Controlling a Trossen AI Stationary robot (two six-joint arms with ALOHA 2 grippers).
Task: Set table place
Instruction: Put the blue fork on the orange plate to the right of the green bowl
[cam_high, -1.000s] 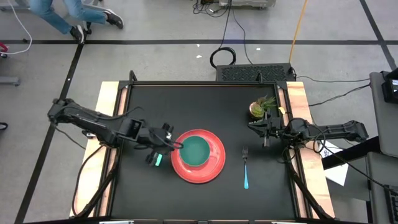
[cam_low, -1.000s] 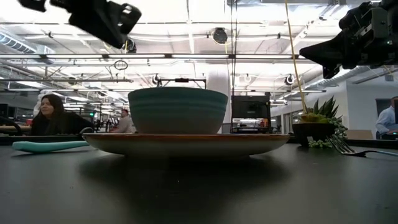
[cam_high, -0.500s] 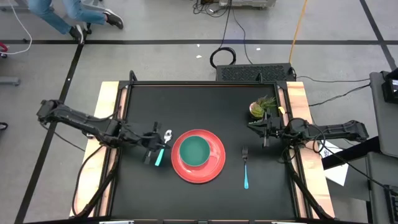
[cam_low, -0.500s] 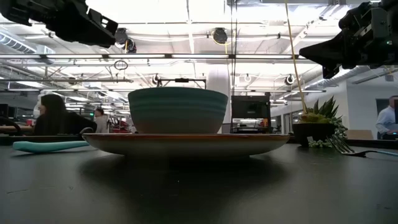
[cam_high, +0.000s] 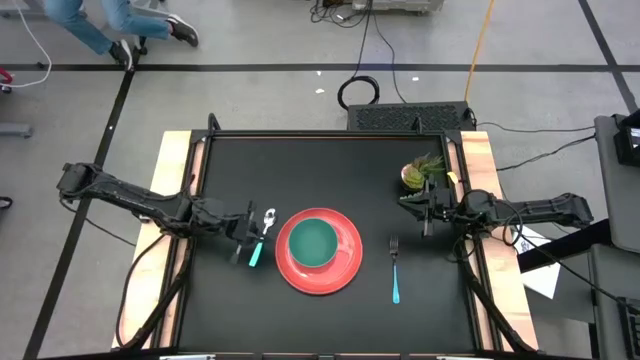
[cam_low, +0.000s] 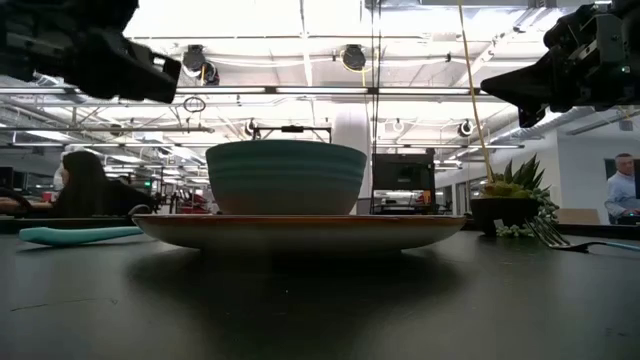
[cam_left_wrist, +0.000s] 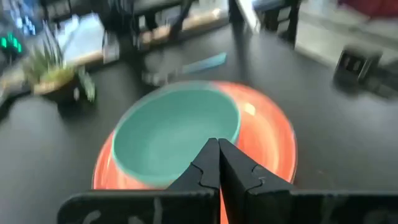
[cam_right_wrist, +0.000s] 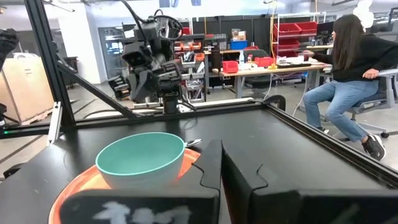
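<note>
My left gripper (cam_high: 243, 232) hangs empty, fingers together, just beside the mint-handled spoon (cam_high: 260, 240), which lies left of the red plate (cam_high: 347, 268) carrying the teal bowl (cam_high: 317, 241). The blue-handled fork (cam_high: 395, 270) lies to the plate's right (flanking it, place-setting fashion). My right gripper (cam_high: 418, 207) waits, pressed together, near the potted plant (cam_high: 421, 171).

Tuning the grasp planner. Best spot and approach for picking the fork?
Probably the blue handle of the fork, about mid-length, coming straight down. It lies flat on the table, tines toward the potted plant, with bare tabletop on both sides, so fingers can straddle the thin handle across its width. The right gripper is nearest, hovering just beyond the tines.
</note>
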